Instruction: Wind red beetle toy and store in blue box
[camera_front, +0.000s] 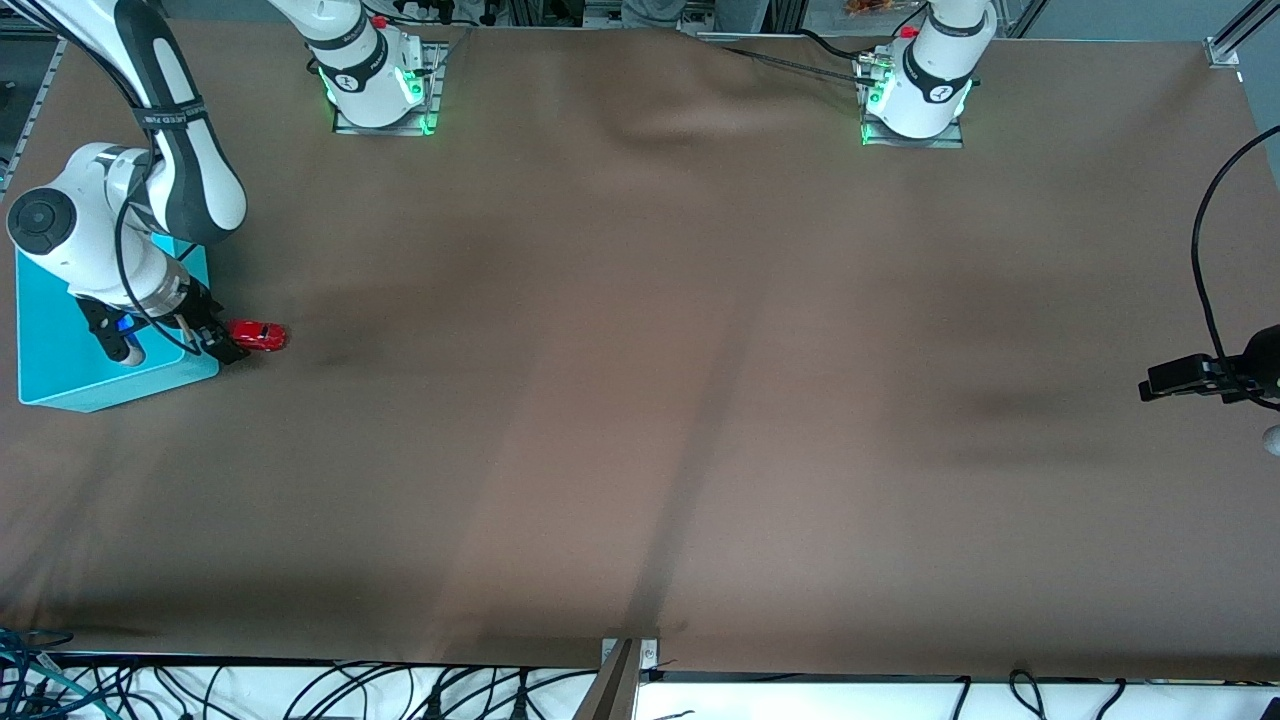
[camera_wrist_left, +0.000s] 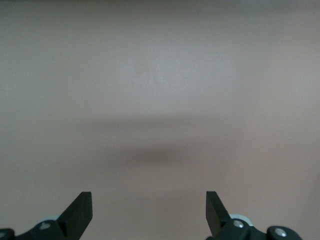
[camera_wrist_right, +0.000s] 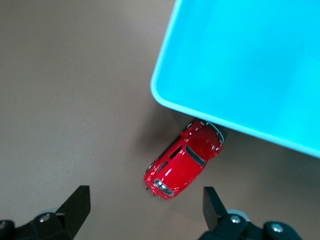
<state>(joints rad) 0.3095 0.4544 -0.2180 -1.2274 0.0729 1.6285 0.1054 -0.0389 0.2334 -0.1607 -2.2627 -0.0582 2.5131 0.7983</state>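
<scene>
Red beetle toy: the red beetle toy (camera_front: 258, 335) sits on the brown table (camera_front: 640, 400), wheels down, toward the right arm's end. One end of it is just beside the blue box, tucked under the box's rim in the right wrist view (camera_wrist_right: 183, 166); whether they touch, I cannot tell.

Blue box: the blue box (camera_front: 60, 370) stands on the table by the edge at that end, its open top up, with the right arm's wrist partly covering it in the front view. A rounded corner of its rim shows close up in the right wrist view (camera_wrist_right: 165, 95).

Right tool: the right tool (camera_front: 215, 345) is low over the spot where toy meets box, fingers (camera_wrist_right: 77, 207) spread wide apart, gripping nothing. The toy lies between the two fingertips in the wrist view, clear of both.

Left tool: the left tool (camera_front: 1165, 380) hangs out at the left arm's end of the table, over bare brown cloth. Fingers (camera_wrist_left: 80, 212) stand wide apart, nothing between them. This arm waits.

Table: brown cloth, a few soft folds and shadows across the middle.
</scene>
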